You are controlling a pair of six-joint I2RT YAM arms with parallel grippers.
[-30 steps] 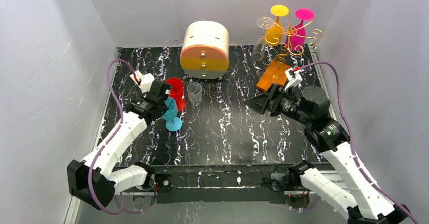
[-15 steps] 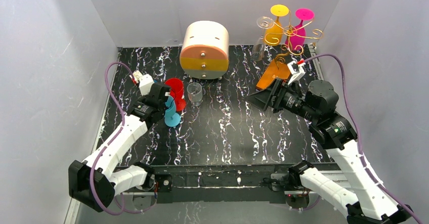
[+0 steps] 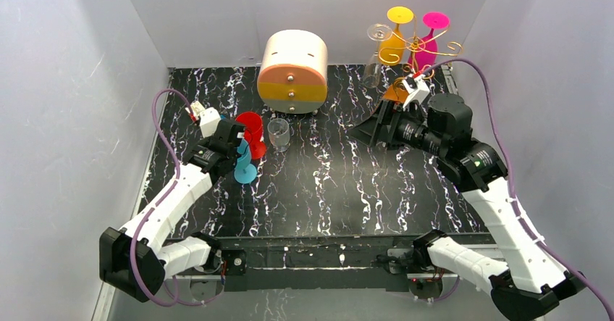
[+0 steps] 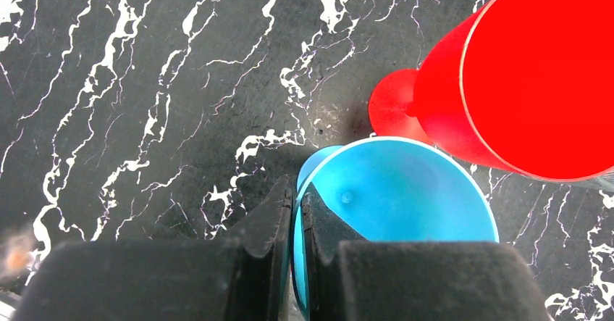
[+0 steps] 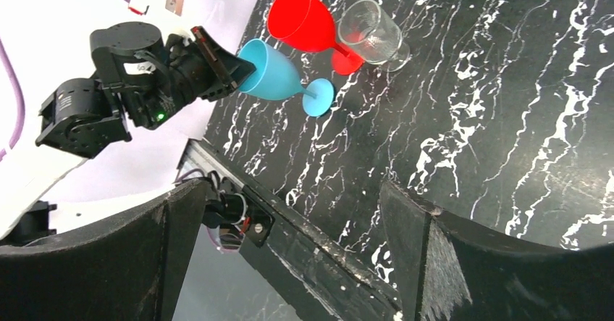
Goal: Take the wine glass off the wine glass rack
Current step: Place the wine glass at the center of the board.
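Note:
The wine glass rack, a gold wire stand, is at the back right, its orange base mostly hidden by my right arm. A yellow wine glass, a pink one and a clear one hang on it upside down. My right gripper is open and empty in front of the rack, pointing left. My left gripper is shut on the rim of a tilted blue wine glass at mid left.
A red wine glass and a clear tumbler stand just behind the blue glass. A round cream-and-orange drawer box sits at the back centre. White walls enclose the table.
My right arm has lifted and drawn back toward the rack, its jaws spreading a little wider. My left arm has shifted the blue glass slightly back and left.

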